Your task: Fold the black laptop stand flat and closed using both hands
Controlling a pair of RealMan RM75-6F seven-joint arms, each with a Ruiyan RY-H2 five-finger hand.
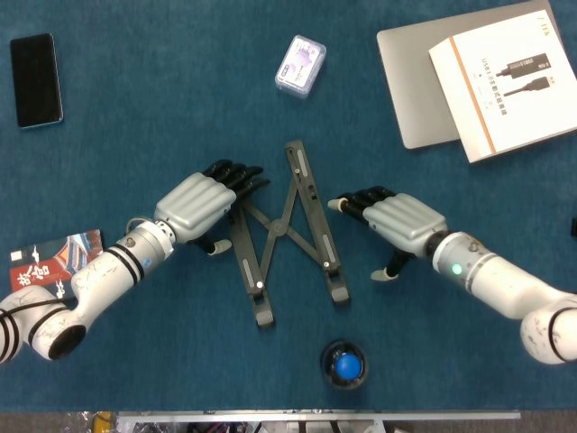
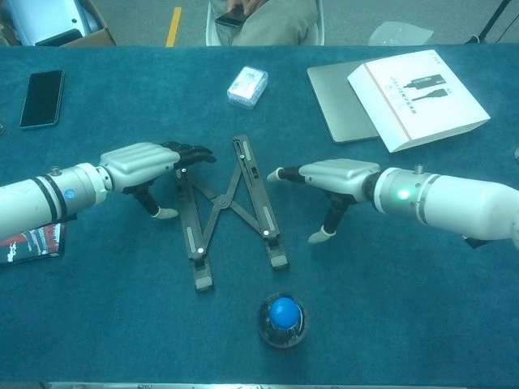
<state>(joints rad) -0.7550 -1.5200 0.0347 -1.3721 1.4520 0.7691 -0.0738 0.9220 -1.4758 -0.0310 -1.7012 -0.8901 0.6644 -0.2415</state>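
Stand point(image 1: 287, 230) lies between my hands, rails running near-to-far. Left hand point(image 1: 200, 205) touches its left rail; right hand point(image 1: 404, 221) just beside the right rail — both fingers extended, holding nothing.

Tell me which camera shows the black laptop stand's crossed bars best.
The head view: it looks straight down on the laptop stand, so both rails and the crossing bars lie flat in view. The chest view shows the whole stand too, but foreshortened from a slant.
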